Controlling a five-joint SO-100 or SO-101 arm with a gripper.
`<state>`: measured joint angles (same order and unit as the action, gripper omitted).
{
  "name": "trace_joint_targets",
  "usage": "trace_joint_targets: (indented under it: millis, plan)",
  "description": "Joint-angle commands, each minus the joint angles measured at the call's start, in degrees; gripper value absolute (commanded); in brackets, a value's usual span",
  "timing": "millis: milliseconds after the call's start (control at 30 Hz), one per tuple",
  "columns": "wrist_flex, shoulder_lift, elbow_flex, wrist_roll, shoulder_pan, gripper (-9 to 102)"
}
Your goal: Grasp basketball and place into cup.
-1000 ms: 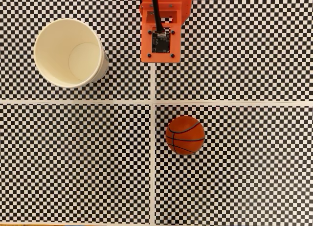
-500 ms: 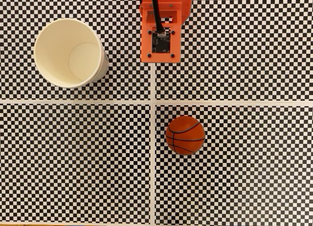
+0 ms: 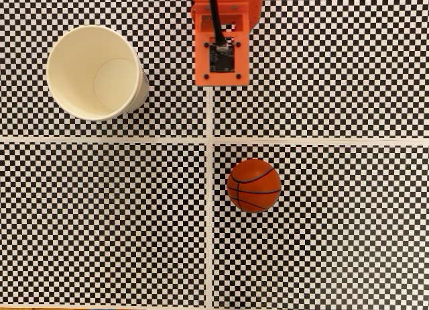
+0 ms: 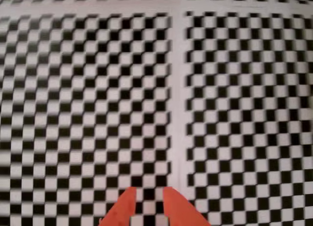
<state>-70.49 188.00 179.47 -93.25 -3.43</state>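
Nothing done yet: my claw (image 4: pixel 148 192), tips narrowly parted and empty, hangs over the checkered desk (image 3: pixel 322 256); basketball (image 3: pixel 253 184) and cup (image 3: pixel 94 72) sit well apart.

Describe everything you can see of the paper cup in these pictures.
In the fixed view the cup stands upright at upper left on the checkered surface, mouth open toward the camera. It looks like plain off-white paper, with a rolled round rim, tapered sides and a smaller circular base visible inside. It is empty, and nothing but the surface touches it.
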Motion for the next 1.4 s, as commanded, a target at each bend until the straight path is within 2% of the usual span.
trace_joint_targets:
  millis: [0,300,767,867,1100,1367]
  plan:
    - [4.31,0.44,2.29,-0.09,0.44,0]
    - [3.69,-1.85,-12.39,0.44,4.39,5]
    - [2.81,-53.0,-63.54,12.48,11.16,12]
    - [-1.67,-65.21,-77.43,14.59,11.69,13]
    - [-18.11,-95.1,-115.22,19.95,13.45,17]
    - [-25.31,-109.69,-133.95,21.71,14.5,24]
